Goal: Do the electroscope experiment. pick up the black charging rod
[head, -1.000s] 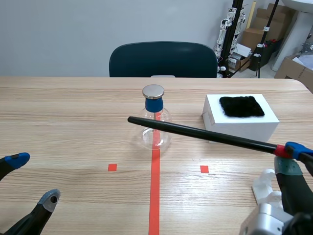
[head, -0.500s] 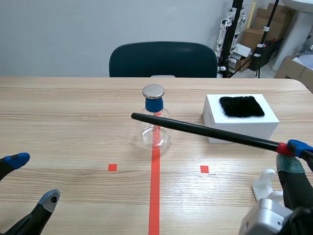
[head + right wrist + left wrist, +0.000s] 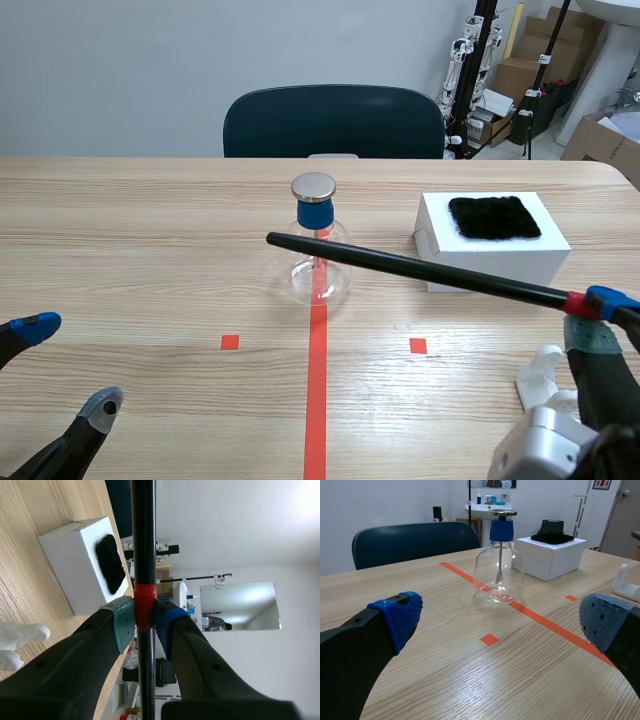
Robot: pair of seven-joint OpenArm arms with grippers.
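Note:
The black charging rod (image 3: 420, 270) hangs lifted above the table, its tip in front of the glass electroscope flask (image 3: 319, 258). My right gripper (image 3: 592, 318) is shut on the rod's red band (image 3: 145, 607) at the near right. In the right wrist view the rod (image 3: 143, 535) runs straight ahead from between the pads. The flask (image 3: 499, 567) has a blue collar and a metal disc on top. My left gripper (image 3: 60, 368) rests open at the near left, with the flask well ahead of it.
A white box (image 3: 500, 255) with a black fur cloth (image 3: 493, 216) on top stands right of the flask. A white rod stand (image 3: 545, 380) sits by my right gripper. A dark blue chair (image 3: 333, 122) is behind the table.
The rod's tip has swung slightly right and up, staying in my right gripper. The left arm has not moved.

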